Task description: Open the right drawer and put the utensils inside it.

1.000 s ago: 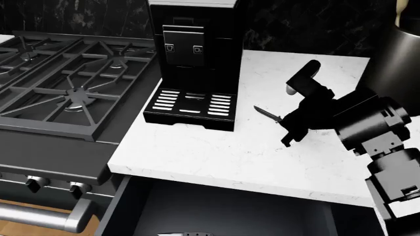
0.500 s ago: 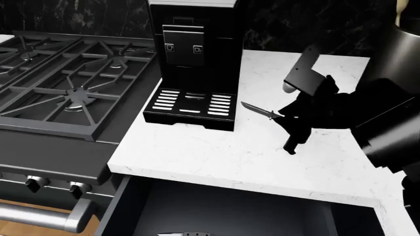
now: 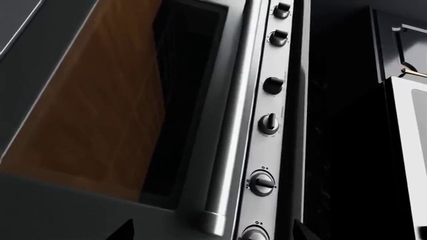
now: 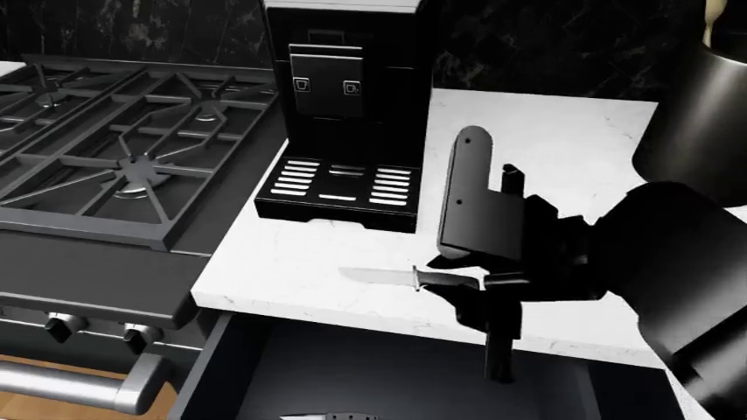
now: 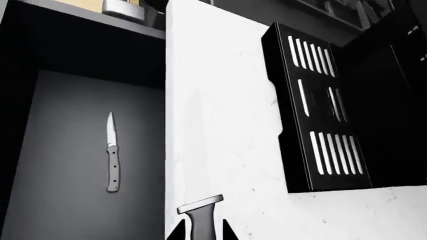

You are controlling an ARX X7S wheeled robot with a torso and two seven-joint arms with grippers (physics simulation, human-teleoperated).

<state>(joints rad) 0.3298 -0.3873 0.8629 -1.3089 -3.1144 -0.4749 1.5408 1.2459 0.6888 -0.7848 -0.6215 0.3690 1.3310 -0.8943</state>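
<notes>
Below the counter edge, the right drawer (image 4: 386, 376) is standing open with the grey-handled knife (image 5: 112, 159) already lying inside it. I am holding the second knife (image 4: 411, 278) clamped in my right gripper (image 4: 477, 284), blade level over the countertop (image 4: 350, 262) just short of the drawer; it remains to be lowered in. I cannot tell my left gripper's state.

The right gripper (image 4: 491, 284) now carries the black knife (image 4: 403, 278) forward, over the counter edge (image 4: 350, 311) by the open drawer (image 4: 386, 376).

right arm (image 4: 653, 262) all matte black, bulky rounded housings; right gripper (image 4: 485, 289) w/ flat black fingers.
</notes>
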